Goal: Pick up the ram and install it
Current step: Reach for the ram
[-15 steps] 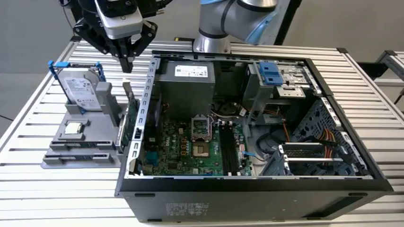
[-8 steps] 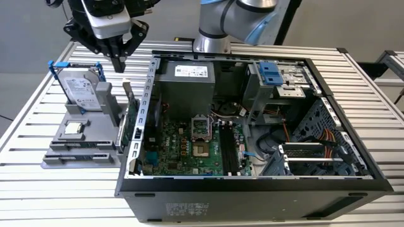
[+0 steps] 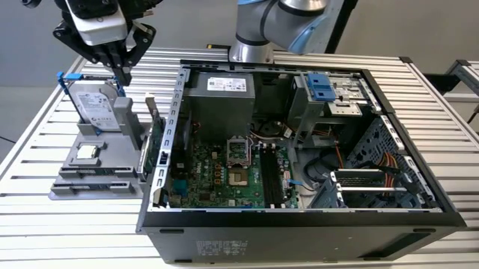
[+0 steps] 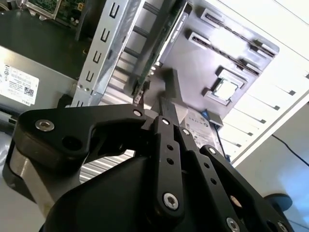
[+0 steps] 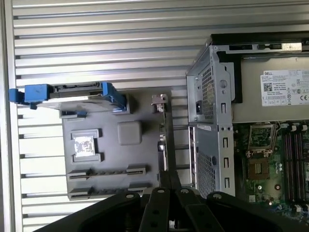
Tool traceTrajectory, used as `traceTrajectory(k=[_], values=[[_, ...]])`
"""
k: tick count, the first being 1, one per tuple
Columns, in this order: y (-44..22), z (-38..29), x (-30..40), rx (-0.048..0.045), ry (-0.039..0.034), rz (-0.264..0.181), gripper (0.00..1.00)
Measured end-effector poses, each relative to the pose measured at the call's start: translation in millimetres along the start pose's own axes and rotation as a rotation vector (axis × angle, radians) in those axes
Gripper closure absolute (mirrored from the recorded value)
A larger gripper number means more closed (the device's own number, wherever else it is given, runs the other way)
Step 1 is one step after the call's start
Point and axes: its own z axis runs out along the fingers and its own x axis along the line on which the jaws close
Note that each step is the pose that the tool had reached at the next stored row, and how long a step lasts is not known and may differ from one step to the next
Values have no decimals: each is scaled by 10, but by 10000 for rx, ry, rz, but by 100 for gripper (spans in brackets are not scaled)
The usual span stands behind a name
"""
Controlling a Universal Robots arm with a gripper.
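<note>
The ram (image 3: 97, 172) is a thin dark stick standing on edge in a front slot of the grey holder (image 3: 75, 193), left of the computer case in the exterior view. The first wrist view shows the ram (image 5: 107, 171) from above, between two end clips. My gripper (image 3: 122, 75) hangs well above the holder's far side, over the hard drive's corner, apart from the ram. Its fingers (image 4: 166, 108) are shut with nothing visible between them. The black memory slots (image 3: 273, 179) lie on the motherboard inside the open case.
The holder also carries a silver hard drive (image 3: 97, 106) in a blue bracket, a square chip (image 3: 88, 150) and a green card (image 3: 153, 140) standing on edge beside the case wall (image 3: 174, 112). The case (image 3: 299, 224) fills the slatted table's middle.
</note>
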Motion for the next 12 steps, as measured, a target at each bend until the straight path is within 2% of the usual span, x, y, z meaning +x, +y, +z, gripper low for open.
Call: traceTrajectory(k=[12], values=[[-36,-1,501,1,1,-1,100]])
